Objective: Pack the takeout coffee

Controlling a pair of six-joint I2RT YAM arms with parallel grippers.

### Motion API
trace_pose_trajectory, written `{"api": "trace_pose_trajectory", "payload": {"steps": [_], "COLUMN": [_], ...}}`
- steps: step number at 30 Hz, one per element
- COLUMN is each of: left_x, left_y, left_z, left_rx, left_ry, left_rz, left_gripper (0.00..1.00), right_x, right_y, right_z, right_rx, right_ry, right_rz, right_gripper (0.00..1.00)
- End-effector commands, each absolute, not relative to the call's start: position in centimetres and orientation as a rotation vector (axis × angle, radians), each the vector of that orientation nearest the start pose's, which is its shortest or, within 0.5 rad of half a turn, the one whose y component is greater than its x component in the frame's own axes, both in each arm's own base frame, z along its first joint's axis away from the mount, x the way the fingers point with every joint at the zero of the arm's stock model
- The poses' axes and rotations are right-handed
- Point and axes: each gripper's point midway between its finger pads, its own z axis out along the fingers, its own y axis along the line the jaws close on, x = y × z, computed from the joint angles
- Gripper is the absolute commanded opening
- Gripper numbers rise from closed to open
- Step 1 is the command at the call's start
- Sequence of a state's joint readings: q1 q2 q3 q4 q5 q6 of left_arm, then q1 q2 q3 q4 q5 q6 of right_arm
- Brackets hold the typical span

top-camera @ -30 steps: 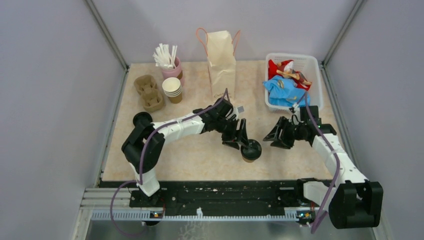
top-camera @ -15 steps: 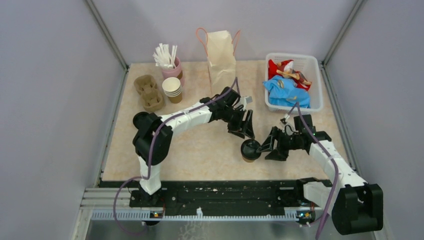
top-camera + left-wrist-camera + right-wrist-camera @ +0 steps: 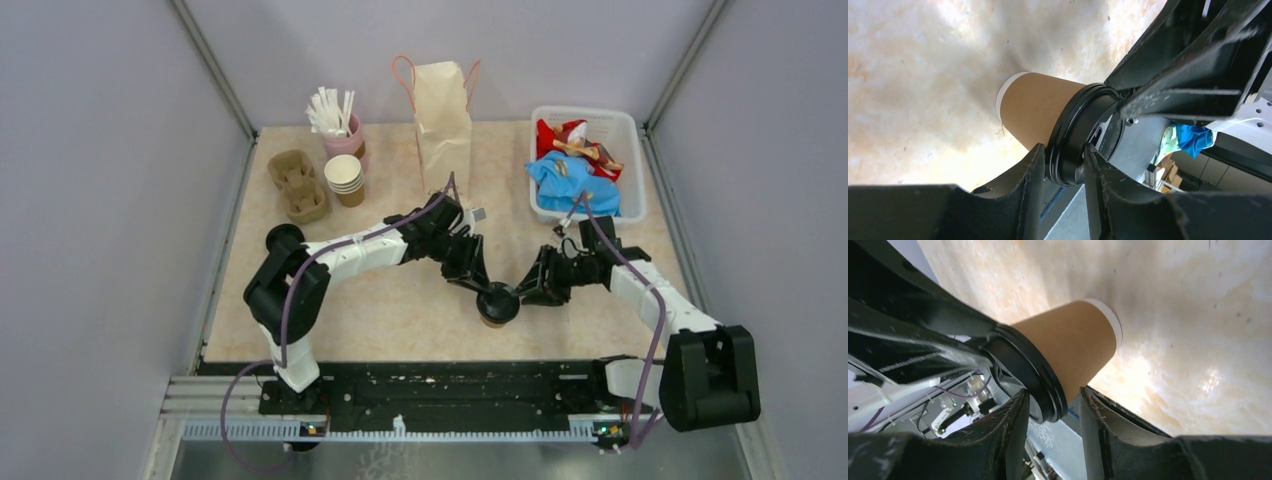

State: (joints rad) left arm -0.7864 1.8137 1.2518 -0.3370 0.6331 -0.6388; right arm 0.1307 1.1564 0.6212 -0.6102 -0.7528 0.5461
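Coffee cup with its black lid stands upright on the table, near the front edge and well in front of the paper bag. From the left, the left gripper pinches the lid's rim. From the right, the right gripper clamps the same rim and the cup's top.

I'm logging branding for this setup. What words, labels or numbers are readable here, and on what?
Nothing is legible.
On the paper bag: small print low on the front, too small to read.
On the packets in the white basket: printing blurred.
On the lidded cup: no lettering visible.
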Motion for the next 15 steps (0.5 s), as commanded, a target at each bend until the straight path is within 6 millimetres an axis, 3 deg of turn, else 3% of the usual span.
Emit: {"api": "trace_pose_trajectory", "payload": {"steps": [1,5,9,12,15], "left_x": [20.3,19.7,19.5,19.3,18.9], "left_y": [-37.6,-37.3,-37.6,-37.2,-36.6], "left_z": [11.8,12.4,13.2,13.7,14.1], "left_rx": [0.387,0.337,0.338,0.328,0.318], "left_ry": [2.69,2.673,2.664,2.668,2.663], "left_rz": [-1.315,-1.348,-1.387,-1.384,-1.38], "left_gripper": [0.39,0.42,0.52,0.6,0.69], "right_x": [21.8,23.0,22.8,21.0,18.2], "right_y": [15.8,16.2,16.0,15.9,17.1], "right_z": [10.4,10.5,11.4,12.0,13.0], "right_rx": [0.193,0.142,0.103,0.097,0.078], "right_ry": [2.663,2.668,2.683,2.701,2.67], "right_rz": [1.125,1.153,1.137,1.164,1.351], "right_gripper": [0.41,0.43,0.55,0.64,0.71]}}
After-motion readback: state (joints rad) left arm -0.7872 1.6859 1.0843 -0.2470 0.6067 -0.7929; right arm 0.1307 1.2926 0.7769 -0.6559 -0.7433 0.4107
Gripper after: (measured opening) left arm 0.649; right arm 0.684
